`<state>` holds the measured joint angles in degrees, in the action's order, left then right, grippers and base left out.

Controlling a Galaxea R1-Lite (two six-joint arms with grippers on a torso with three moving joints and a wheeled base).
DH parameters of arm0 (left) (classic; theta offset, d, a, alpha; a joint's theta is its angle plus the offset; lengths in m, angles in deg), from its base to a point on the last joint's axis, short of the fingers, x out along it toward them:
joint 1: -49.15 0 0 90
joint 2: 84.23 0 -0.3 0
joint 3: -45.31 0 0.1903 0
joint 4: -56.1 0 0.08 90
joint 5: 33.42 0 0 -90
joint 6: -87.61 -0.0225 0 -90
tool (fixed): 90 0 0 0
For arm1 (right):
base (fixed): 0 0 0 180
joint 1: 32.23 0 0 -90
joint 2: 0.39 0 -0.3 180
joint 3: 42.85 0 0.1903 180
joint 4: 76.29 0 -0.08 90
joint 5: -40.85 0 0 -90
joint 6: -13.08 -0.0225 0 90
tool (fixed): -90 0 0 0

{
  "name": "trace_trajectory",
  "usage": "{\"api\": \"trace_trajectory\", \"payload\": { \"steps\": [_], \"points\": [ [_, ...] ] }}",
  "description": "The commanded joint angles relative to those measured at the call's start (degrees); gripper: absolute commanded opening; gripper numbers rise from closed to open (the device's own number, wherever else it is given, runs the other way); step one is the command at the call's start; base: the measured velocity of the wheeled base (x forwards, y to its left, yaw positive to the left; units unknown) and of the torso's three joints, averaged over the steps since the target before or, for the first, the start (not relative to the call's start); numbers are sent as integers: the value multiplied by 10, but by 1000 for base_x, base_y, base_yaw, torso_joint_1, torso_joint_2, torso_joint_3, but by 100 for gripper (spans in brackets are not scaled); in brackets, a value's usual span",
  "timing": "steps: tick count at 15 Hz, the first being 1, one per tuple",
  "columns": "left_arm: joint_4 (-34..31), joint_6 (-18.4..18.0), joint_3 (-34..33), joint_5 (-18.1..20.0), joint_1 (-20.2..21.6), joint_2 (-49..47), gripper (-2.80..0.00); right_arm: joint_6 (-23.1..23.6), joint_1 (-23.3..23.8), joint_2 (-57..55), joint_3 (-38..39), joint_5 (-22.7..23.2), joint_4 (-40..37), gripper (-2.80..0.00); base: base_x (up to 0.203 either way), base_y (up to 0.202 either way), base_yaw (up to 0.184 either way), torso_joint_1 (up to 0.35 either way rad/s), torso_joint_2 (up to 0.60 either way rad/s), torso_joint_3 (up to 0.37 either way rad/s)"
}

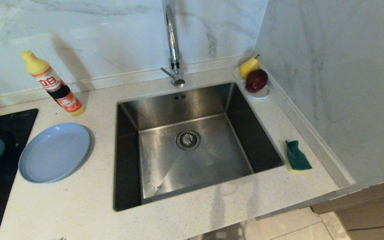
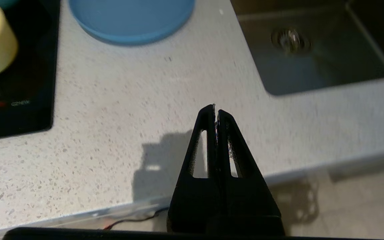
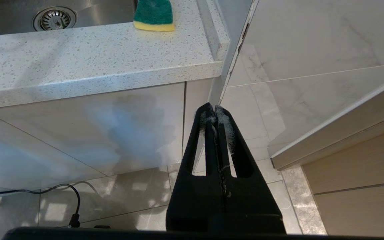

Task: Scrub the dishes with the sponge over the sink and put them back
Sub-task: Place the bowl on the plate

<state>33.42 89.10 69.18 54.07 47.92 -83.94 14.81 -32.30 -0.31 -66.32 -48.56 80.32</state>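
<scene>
Here, a square steel sink [image 1: 192, 140] beside a round, smooth plate [image 1: 54, 152].

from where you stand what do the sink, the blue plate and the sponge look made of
Sink: brushed stainless steel, judging by its grey sheen and streaky reflections.
Blue plate: probably matte plastic or melamine; even colour, soft highlights.
Sponge: yellow foam under a fibrous dark green scouring layer.
</scene>
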Motion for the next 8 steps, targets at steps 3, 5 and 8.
{"api": "trace_trajectory", "payload": {
  "steps": [3, 5, 8],
  "points": [
    [1, -19, 160, -40, 0, -22, -280, 0, 0, 0, 0, 0, 0, -280, 0, 0, 0, 0, 0, 0],
    [-19, -56, 278, -72, 0, -79, -280, 0, 0, 0, 0, 0, 0, -280, 0, 0, 0, 0, 0, 0],
    [-20, -81, 379, -137, 0, -250, -280, 0, 0, 0, 0, 0, 0, -280, 0, 0, 0, 0, 0, 0]
  ]
}}
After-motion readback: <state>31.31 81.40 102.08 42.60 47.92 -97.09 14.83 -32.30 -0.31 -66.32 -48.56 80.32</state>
